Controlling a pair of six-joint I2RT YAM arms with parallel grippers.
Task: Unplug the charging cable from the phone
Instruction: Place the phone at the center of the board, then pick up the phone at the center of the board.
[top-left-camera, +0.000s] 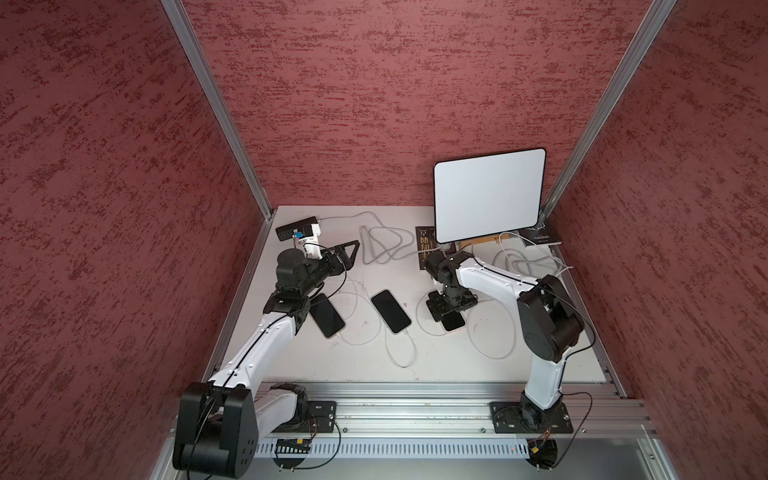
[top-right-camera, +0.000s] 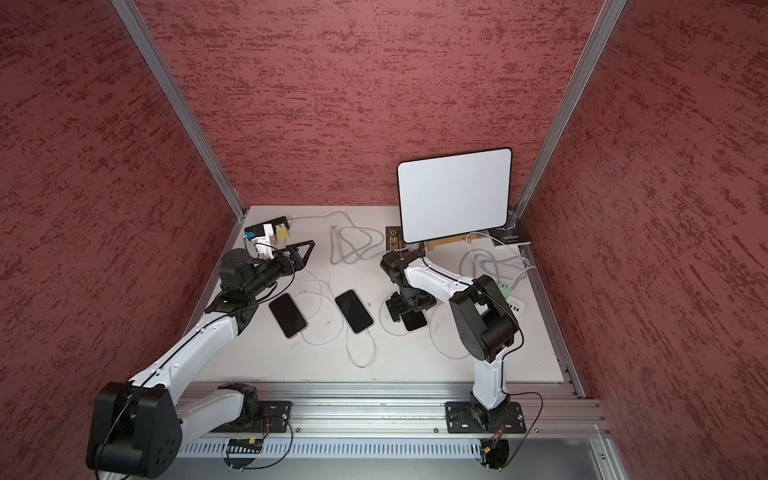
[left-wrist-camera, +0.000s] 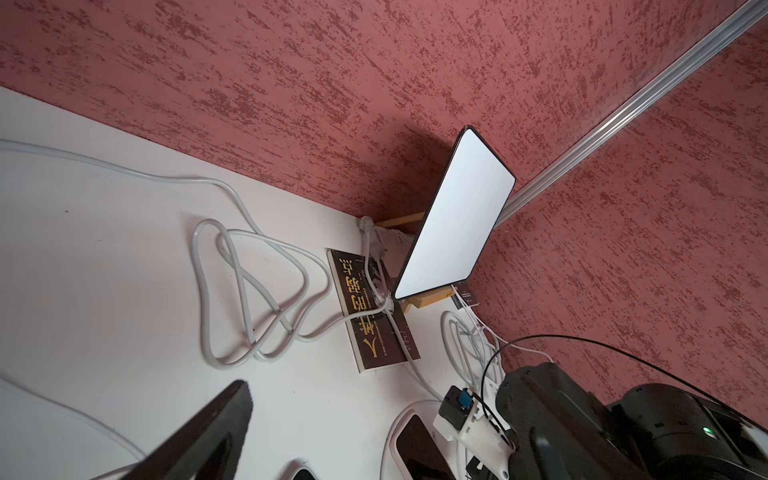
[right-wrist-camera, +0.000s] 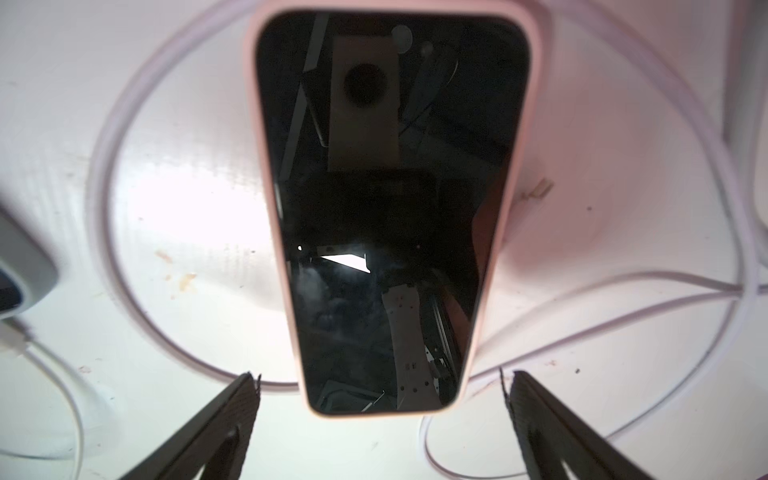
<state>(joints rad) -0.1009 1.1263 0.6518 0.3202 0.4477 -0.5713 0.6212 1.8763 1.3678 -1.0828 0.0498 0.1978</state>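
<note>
Closest in, your left arm (top-left-camera: 212, 428) folds at the elbow; its left gripper (top-left-camera: 351, 249) gapes open, empty, near the back-left corner. Over right, your right gripper (right-wrist-camera: 379, 375) spreads open astride the pink-cased phone (right-wrist-camera: 386, 208), white cable (right-wrist-camera: 95, 187) looping around it.

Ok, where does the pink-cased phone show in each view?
Both top views: pink-cased phone, rightmost of three, under the right arm.
Left wrist: probably the phone cut off beside the right arm's wrist.
Right wrist: fills the middle.
Shared landmark: lit white screen in both top views and left wrist; absent from right wrist.
</note>
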